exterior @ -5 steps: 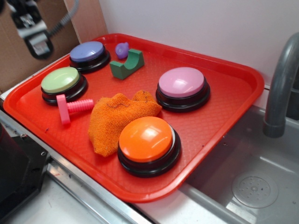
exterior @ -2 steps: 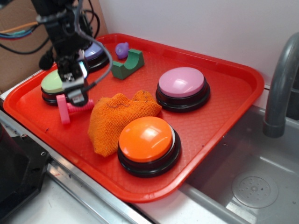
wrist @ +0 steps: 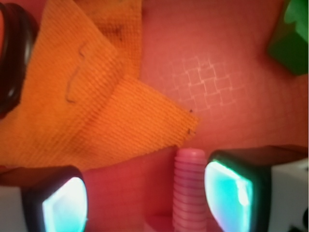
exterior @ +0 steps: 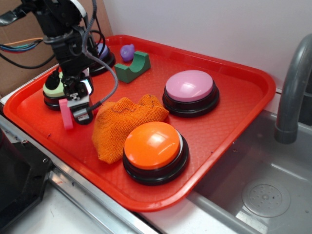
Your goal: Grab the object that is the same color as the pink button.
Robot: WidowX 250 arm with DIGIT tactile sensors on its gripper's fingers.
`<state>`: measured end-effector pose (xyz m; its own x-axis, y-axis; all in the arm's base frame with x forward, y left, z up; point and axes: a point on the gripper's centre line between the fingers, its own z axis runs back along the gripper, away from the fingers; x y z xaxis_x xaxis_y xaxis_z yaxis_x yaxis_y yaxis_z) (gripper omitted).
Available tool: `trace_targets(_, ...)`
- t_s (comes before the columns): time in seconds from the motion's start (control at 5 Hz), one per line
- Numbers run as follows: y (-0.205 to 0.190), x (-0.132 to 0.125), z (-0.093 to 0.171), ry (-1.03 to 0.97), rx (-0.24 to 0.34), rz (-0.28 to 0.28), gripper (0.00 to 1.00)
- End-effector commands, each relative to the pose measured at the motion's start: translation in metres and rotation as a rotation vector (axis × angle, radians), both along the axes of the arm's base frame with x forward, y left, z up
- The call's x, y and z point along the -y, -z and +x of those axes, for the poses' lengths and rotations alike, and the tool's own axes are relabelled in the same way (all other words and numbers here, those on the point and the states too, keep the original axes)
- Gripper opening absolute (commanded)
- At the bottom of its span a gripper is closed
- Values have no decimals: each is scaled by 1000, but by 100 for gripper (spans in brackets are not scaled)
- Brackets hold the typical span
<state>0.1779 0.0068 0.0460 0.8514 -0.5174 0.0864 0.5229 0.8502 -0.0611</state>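
Two spread fingers of the hand are straddling the pink bolt on the red tray, its ribbed shaft running lengthwise between them and hugging the right finger, tip pointing toward the orange cloth.

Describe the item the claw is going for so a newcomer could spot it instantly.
On the red plastic tray, look at the left edge, beside the green-topped dome button. The small bright pink plastic bolt lies there under the claw, its ribbed shaft and flat head unlike the neighbouring orange woven cloth.
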Motion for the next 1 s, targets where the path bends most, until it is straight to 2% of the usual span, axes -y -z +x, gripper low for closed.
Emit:
trace_targets(0.0, 7, -10, 4, -1, 27, -35, 100)
trace_targets(0.6, 22, -1, 6, 48, -12, -19, 100)
trace_targets(0.8, 24, -4, 1, 36, 5, -1, 100)
